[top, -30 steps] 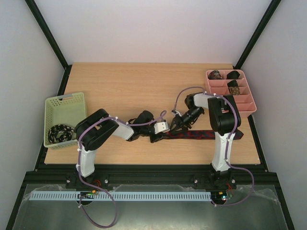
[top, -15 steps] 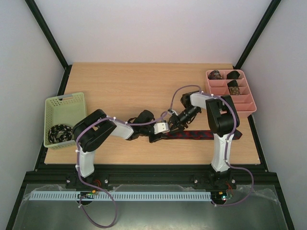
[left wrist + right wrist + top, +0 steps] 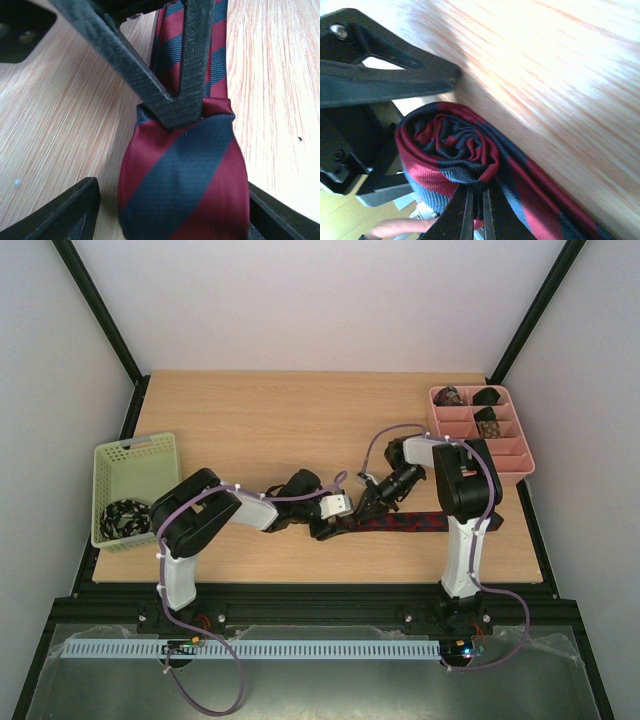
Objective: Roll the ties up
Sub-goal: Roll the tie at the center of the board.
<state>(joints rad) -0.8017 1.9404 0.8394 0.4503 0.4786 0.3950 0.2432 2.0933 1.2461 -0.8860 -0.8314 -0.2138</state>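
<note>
A dark red tie with navy stripes (image 3: 420,523) lies flat across the table's right front. Its left end is wound into a coil (image 3: 185,175). My left gripper (image 3: 172,215) stands open, with one finger on each side of the coil and nothing clamped. My right gripper (image 3: 477,200) is shut, pinching a fold of fabric at the coil's (image 3: 450,150) edge. In the left wrist view the right gripper's black fingers (image 3: 175,75) come down onto the coil's far side. In the top view the two grippers meet at the coil, left (image 3: 322,526) and right (image 3: 368,510).
A pink divided tray (image 3: 510,455) at the back right holds rolled ties (image 3: 487,412) in its far compartments. A pale green mesh basket (image 3: 135,465) at the left edge holds a black-white tie (image 3: 125,518). Bare wooden table stretches behind the arms.
My left gripper has opened and let go of the coil. My right gripper has shut on the coil's fabric and shifted slightly right and toward the front.
</note>
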